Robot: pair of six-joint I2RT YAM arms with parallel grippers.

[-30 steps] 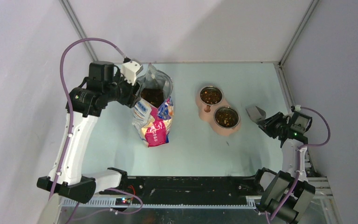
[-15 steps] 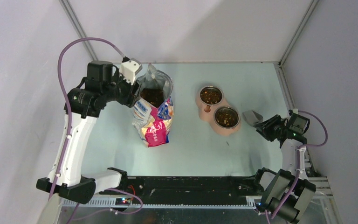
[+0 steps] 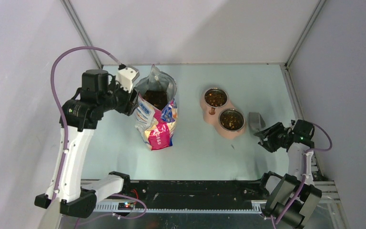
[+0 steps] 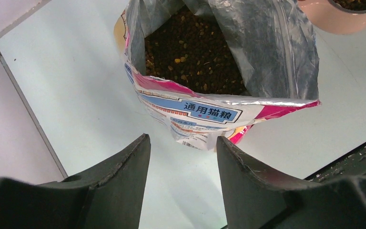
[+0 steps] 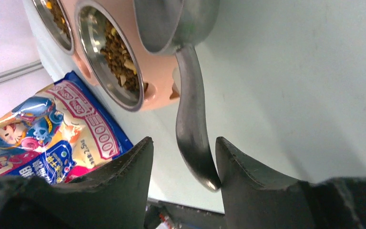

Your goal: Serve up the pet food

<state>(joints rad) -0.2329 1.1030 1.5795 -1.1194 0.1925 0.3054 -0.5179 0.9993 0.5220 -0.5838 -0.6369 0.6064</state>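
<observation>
Well above the counter (image 3: 205, 157), your left claw (image 4: 182, 139) stands open and holds nothing, just short of the printed bag (image 4: 205, 112), which stands with its mouth open. You have pet food (image 4: 195, 52) inside the bag and in both steel cups of the pink double bowl (image 5: 155, 93). Your right claw (image 5: 183, 140) is parted about halfway. The grey scoop (image 5: 190, 114) lies on the counter beside the bowl, its handle between the fingers, unclamped. The handle tip sits close against one finger; contact cannot be confirmed.
</observation>
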